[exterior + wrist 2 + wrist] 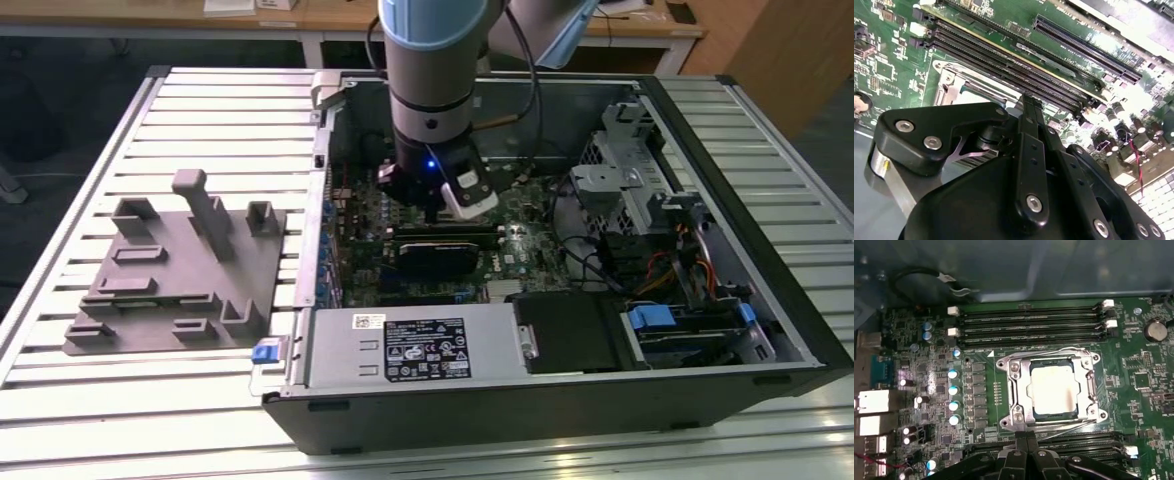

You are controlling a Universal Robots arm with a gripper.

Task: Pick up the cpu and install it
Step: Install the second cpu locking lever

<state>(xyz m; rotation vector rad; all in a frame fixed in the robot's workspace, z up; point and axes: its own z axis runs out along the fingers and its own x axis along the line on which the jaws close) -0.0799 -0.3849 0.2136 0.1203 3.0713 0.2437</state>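
The cpu (1052,388) is a pale silvery square lying flat inside the metal socket frame (1015,390) on the green motherboard (979,405). In the first wrist view my gripper (1026,436) hovers just beside the socket's edge, its two black fingers pressed together with nothing between them. The second wrist view shows the same fingers (1027,115) meeting in a thin line over a corner of the socket (951,82). In the exterior view the arm (430,100) reaches straight down into the open computer case (534,415).
Memory slots (1029,322) run along both sides of the socket. A black block (434,255) sits just below the arm. The power supply box (414,345) fills the case's front. A grey fixture plate (174,270) lies on the slatted table at the exterior view's left.
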